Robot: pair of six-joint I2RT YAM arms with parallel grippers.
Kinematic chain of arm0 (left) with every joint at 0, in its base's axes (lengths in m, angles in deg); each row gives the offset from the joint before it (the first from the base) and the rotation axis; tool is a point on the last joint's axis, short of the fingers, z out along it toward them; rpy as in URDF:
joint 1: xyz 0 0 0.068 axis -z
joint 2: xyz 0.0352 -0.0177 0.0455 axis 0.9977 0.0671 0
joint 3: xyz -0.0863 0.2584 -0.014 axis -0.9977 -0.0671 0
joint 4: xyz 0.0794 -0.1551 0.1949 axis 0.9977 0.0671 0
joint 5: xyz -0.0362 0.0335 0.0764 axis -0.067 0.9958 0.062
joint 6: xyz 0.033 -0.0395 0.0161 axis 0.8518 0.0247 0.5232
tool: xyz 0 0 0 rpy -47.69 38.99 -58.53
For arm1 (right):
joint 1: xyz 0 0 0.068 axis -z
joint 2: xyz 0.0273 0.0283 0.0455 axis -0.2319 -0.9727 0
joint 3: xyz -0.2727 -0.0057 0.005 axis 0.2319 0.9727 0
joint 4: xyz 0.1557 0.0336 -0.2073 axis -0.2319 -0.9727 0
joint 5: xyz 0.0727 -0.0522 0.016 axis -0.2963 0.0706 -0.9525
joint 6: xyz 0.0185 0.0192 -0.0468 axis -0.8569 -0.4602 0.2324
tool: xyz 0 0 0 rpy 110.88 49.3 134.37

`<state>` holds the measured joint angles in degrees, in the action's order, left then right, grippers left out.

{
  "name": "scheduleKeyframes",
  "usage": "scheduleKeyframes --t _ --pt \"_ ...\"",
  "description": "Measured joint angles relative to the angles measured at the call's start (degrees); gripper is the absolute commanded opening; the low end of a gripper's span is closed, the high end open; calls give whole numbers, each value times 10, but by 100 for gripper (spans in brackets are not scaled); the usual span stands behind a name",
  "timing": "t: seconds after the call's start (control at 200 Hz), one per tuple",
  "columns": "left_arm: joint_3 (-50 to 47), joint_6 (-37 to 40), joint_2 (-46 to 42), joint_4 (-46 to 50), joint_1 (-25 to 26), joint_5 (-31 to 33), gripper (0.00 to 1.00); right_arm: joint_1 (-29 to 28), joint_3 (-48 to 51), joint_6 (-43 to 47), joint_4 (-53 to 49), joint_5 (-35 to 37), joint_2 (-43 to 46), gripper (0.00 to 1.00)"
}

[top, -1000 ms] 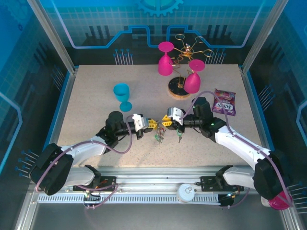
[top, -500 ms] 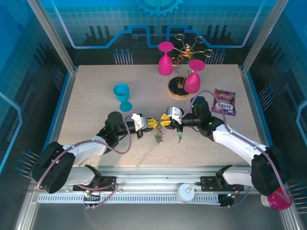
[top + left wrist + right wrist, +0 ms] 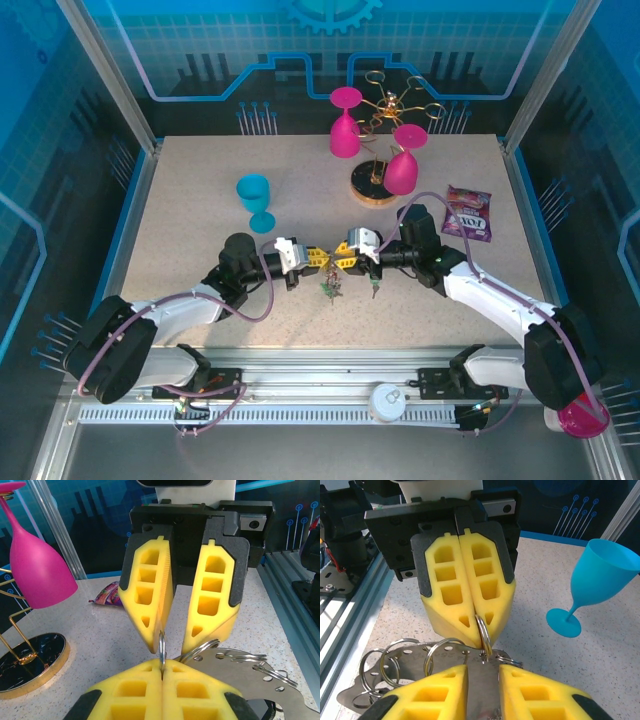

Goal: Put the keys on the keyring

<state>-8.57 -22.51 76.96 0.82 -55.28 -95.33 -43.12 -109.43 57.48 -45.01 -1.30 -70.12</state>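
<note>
Right-arm motion accounts for the change: over the last second the right gripper (image 3: 344, 257) has edged leftward and closed the small gap to the left gripper (image 3: 315, 258), which has barely shifted. The two sets of yellow fingertips now sit tip to tip above the table (image 3: 190, 220), about midway between its left and right edges and nearer its near edge than its far one. The left gripper is clamped tight on the keyring (image 3: 161, 647), seen edge-on as a thin metal sliver standing up between its pads. The right gripper's fingers stand apart with a flat, hole-punched metal piece (image 3: 482, 680) lying between them; whether they press on it I cannot tell. Several split rings (image 3: 395, 660) trail off that piece. From above, the keys (image 3: 331, 288) show as small dark shapes with a touch of green just on the near side of the meeting fingertips — hanging or lying, I cannot tell. I judge that the closing-in sets up the threading step — work still to be done.
</note>
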Motion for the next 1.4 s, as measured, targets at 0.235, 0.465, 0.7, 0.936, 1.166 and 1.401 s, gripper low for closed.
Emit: scheduleKeyframes --t 0.235,0.465,0.7,0.936,1.166,1.401 --pt "0 0 0 0 0 -5 0 -1 0 -7 18 -10 -1 21" --pt "0 0 1 0 0 -13 0 -7 -2 -9 20 -19 -11 17" --pt "0 0 4 0 -1 -15 0 -8 -2 -18 28 -24 -19 0" --pt "0 3 4 3 0 -1 18 -9 -13 -16 5 -16 -19 0" --pt "29 34 -27 114 0 38 18 -19 -88 14 -111 26 -32 0" --pt "68 78 -50 231 -1 54 18 -46 -162 62 -223 99 -59 0"
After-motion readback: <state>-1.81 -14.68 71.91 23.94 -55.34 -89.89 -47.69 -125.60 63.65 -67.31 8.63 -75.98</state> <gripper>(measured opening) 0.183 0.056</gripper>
